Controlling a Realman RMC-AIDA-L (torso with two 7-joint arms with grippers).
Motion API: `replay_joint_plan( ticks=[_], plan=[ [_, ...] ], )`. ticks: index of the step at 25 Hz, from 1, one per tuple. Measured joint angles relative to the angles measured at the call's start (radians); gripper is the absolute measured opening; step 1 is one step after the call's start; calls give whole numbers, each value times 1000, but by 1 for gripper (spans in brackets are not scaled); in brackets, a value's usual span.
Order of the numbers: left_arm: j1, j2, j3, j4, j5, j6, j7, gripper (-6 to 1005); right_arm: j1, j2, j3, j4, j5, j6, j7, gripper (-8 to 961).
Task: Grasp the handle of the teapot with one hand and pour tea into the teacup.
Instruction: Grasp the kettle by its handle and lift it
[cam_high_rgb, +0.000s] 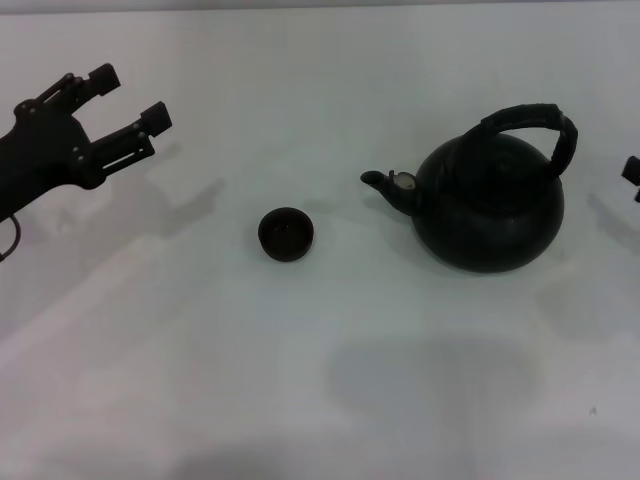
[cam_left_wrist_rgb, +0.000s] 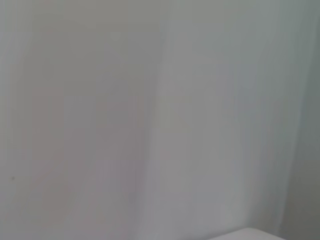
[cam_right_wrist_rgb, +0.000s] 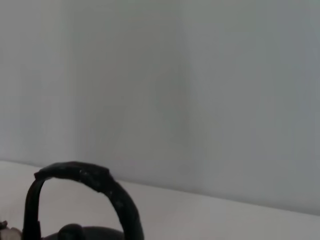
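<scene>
Teapot (cam_high_rgb: 490, 205) sitting on table (cam_high_rgb: 320, 380), spout facing teacup (cam_high_rgb: 286, 234); my left end effector (cam_high_rgb: 128, 98) hovering wide open, empty; right end effector's state I cannot tell.

Left gripper (cam_high_rgb: 128, 98) raised at far left, fingers spread apart. Right gripper (cam_high_rgb: 632, 176) barely enters at right edge; can't tell whether its fingers are open.

Upright black teapot (cam_high_rgb: 490, 205) beside teacup (cam_high_rgb: 286, 234)
</scene>
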Motion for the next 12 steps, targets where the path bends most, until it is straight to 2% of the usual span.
replay_joint_plan(
  ticks=[5,12],
  plan=[
    [4,-3,-1,-12,-11,0,28,884,34,5,-23,47,2,1,-22,872],
    [2,-3,-2,-25,-20,0,41,883,47,8,-175,49,104,6,-16,872]
  ],
)
